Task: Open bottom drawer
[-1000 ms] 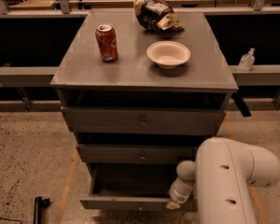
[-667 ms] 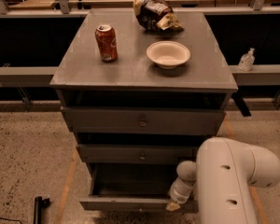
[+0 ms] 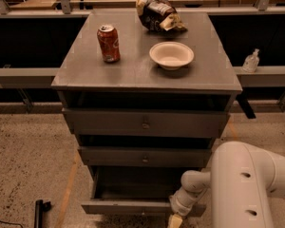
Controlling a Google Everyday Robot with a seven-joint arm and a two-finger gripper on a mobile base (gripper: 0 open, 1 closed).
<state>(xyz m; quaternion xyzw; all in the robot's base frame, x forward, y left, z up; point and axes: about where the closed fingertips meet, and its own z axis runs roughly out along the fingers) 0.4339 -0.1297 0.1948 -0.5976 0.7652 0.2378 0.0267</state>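
Travel for the bottom drawer [image 3: 133, 207] runs toward the camera — the hand [image 3: 175, 219] sits at its front edge, right of centre. Its grip cannot be told.

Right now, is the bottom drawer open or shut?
Open. The bottom drawer front stands well out from the middle drawer above, with its dark inside showing. The gripper is at its front's right end.

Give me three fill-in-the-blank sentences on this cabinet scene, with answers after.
1. The bottom drawer stands ___, its inside showing.
2. The gripper is down at the ___ drawer's front panel.
3. The soda can on the cabinet is ___.
Answers: open; bottom; red.
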